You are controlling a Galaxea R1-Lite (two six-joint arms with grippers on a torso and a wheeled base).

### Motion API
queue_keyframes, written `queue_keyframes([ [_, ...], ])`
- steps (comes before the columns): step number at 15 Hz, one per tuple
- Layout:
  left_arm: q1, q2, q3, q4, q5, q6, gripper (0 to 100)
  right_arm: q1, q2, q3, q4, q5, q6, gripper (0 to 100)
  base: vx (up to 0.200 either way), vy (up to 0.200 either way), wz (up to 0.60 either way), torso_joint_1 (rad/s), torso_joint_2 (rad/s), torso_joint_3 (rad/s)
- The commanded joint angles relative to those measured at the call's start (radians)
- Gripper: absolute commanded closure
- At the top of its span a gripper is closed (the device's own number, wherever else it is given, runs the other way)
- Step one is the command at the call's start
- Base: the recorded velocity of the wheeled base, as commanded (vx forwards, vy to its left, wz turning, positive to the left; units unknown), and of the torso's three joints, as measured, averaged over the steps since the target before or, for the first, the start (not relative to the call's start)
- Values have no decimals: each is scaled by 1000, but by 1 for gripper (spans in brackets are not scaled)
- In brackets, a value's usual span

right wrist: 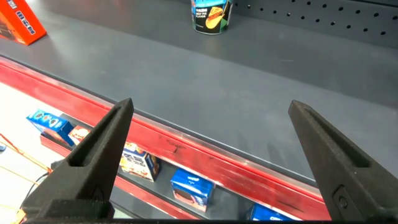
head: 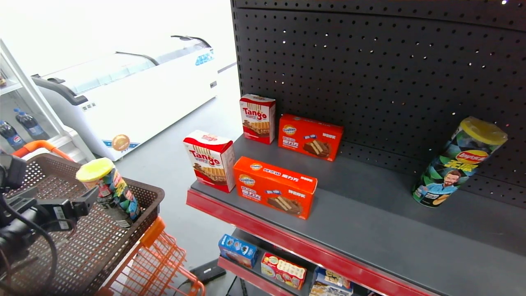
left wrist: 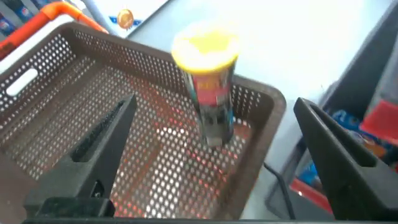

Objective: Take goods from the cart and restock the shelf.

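Head view: a chip can with a yellow lid stands upright in the brown basket of the orange cart, close to the basket wall on the shelf side. The left hand is just beside the can, spread wide and empty. In the left wrist view the can stands ahead of the gap between the two fingers, and neither is pressed on it.

To the right is the shelf, a grey deck with a red front strip. At its left end two red-and-white wafer boxes and two orange boxes stand in two rows. A second chip can stands well apart from them, at the pegboard back.

The right hand hangs over the shelf's front edge, wide open with nothing in it. Below, a lower shelf carries small boxes. A white freezer stands behind the cart.
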Motion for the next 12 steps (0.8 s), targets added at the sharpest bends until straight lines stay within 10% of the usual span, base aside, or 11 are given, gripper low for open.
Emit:
queue_keyframes([
  [1, 3, 203, -31, -123, 30, 11, 0, 0, 1, 0, 0, 0, 0, 0, 0, 0, 0, 0, 0, 0],
  [12, 7, 542, -178, -294, 33, -47, 0, 0, 1, 0, 0, 0, 0, 0, 0, 0, 0, 0, 0, 0],
])
